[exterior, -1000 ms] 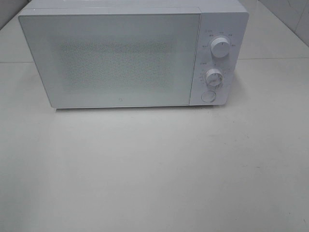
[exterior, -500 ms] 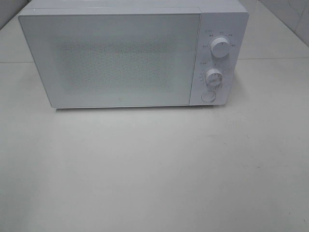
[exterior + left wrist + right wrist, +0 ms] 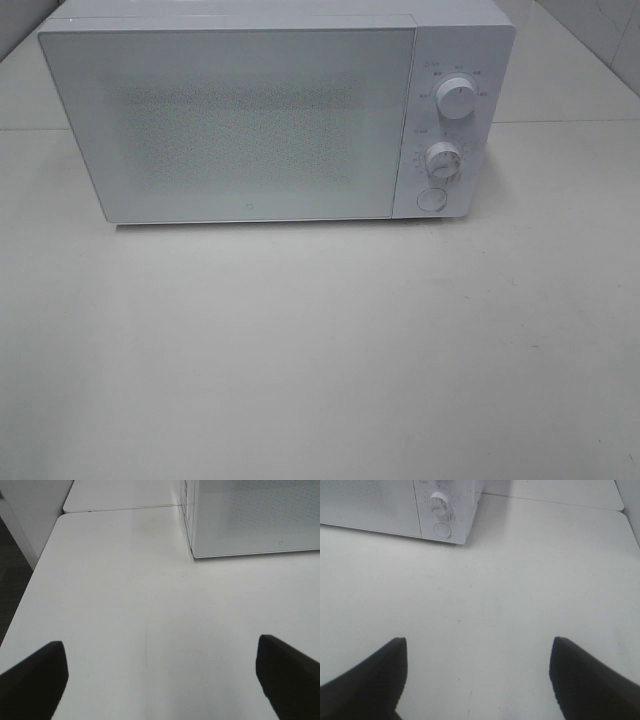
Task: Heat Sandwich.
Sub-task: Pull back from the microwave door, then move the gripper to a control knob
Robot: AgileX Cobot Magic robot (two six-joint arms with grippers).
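Boxy white microwave (image 3: 275, 120) sits on smooth table (image 3: 320, 350).

White microwave (image 3: 270, 115) standing at the far side of the table (image 3: 320, 360), door (image 3: 230, 125) shut flush across its front, broad open surface in front of the microwave, narrower strip left of it, wider strip right of it.

R jaws apart over tbl (image 3: 520, 570); microwave (image 3: 370, 505) beyond.
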